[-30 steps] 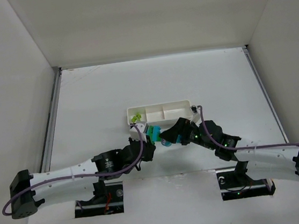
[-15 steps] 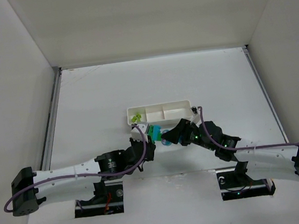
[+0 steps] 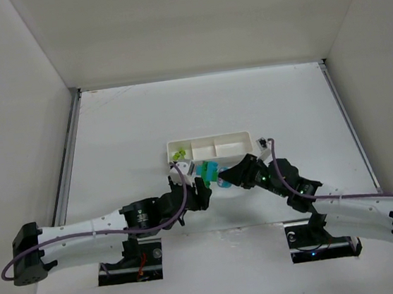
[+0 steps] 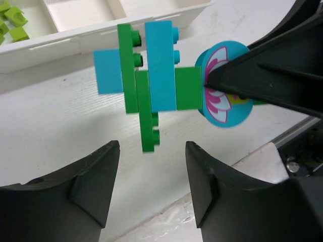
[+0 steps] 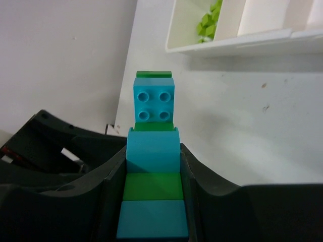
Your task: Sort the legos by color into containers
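Observation:
A joined cluster of green and cyan legos (image 3: 210, 170) hangs just in front of the white three-compartment containers tray (image 3: 214, 147). My right gripper (image 3: 229, 175) is shut on the cluster's right end; in its wrist view the cluster (image 5: 154, 151) fills the gap between the jaws (image 5: 153, 157). The left wrist view shows the cluster (image 4: 161, 75) with a round cyan flower piece (image 4: 224, 83) pinched by the right fingers (image 4: 267, 75). My left gripper (image 4: 151, 151) stands open just below it, touching nothing. Yellow-green cubes (image 3: 178, 154) lie in the tray's left compartment.
The tray's front wall (image 4: 101, 38) runs close behind the cluster, and its left compartment with the cubes (image 5: 209, 22) is also in the right wrist view. Both arms meet near the table's middle. White walls enclose the table on three sides.
My left gripper has opened and let go of the cluster and backed off slightly. My right gripper has closed on the cluster's round end and now carries it.

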You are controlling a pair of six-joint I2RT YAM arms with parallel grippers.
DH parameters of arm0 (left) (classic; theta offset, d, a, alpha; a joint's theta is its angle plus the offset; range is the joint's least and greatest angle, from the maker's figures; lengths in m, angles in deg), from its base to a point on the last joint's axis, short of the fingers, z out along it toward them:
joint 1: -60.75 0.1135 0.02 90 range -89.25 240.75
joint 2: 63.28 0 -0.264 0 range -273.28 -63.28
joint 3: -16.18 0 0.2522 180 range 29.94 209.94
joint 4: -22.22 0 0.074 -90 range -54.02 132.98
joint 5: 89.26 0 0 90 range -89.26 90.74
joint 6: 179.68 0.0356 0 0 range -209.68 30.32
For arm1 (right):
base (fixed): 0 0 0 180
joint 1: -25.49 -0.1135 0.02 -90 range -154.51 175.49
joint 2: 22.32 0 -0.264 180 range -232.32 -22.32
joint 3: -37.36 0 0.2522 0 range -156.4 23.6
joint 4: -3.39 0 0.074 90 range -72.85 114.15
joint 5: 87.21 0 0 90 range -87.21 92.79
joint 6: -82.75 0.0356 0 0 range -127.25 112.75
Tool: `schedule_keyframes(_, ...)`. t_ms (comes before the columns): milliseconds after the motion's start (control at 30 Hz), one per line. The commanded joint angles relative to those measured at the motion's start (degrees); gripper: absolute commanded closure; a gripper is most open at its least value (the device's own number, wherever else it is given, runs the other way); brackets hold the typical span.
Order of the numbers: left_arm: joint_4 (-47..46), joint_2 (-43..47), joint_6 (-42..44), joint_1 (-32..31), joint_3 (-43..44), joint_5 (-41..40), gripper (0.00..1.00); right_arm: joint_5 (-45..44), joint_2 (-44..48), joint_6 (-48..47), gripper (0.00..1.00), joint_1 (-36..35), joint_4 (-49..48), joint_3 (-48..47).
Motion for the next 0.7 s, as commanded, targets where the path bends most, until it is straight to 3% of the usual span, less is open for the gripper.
schedule_keyframes(0,-2.3,3.9,0.4,1.0,0.4,0.3,0.46,0.9,2.9,-0.4,0.67,3.2,-2.7,0.6)
schedule_keyframes(233,-4.9,9.3,-3.1,7.5,-1.4,4.3,0.40,6.3,4.1,0.5,0.67,7.0,-3.3,1.1)
schedule_keyframes(467,-16.5,11.1,-11.4,21.7,-6.3,21.9,0.32,15.0,3.7,1.6,0.67,10.7,-3.5,-0.4)
schedule_keyframes(567,-24.7,10.8,-16.4,28.3,-9.6,30.6,0.33,18.5,3.7,3.2,0.67,12.4,-5.0,-0.9)
schedule_keyframes(667,-35.0,9.5,-21.4,33.5,-12.7,36.3,0.42,22.7,3.4,6.2,0.67,14.6,-8.2,-1.4)
